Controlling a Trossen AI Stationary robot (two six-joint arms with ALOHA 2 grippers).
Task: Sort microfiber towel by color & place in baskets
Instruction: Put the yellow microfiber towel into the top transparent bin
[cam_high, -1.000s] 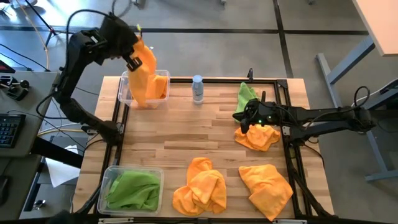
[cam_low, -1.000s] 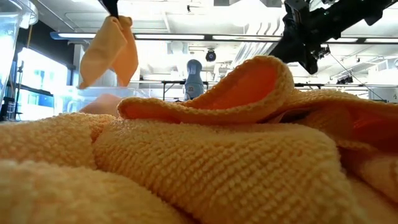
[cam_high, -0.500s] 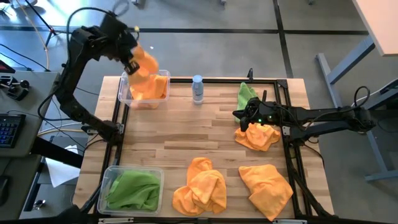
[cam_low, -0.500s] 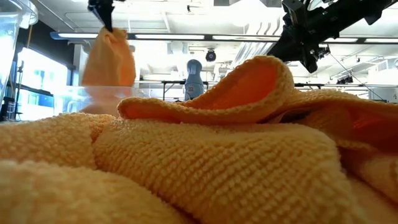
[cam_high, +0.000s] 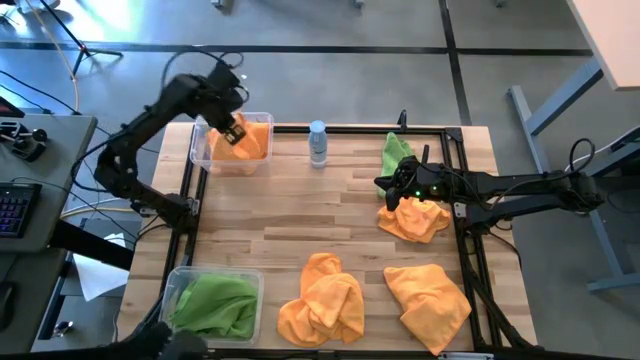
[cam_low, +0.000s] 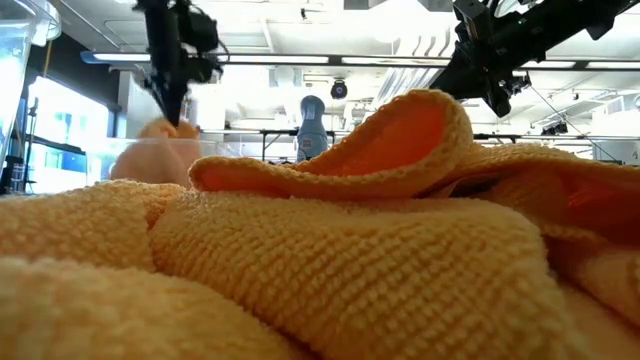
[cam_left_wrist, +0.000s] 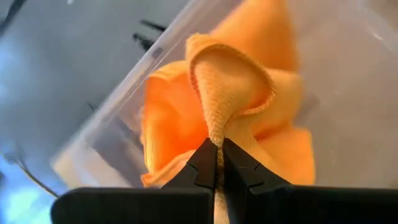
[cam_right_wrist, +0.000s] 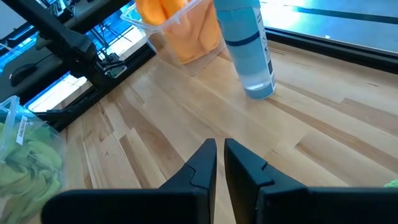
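Two black, jointed arms with looping black cables; the right arm (cam_high: 520, 190) shows a small green light near its wrist.

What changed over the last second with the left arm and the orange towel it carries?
The left gripper came down, lowering the orange towel from above into the far-left basket; its fingers remain pinched on it. The right gripper, the water bottle and the other towels stayed put.

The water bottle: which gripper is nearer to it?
Right, narrowly. The right gripper hovers by the green and orange towels at the right. The left gripper is above the far basket, pinching an orange towel.
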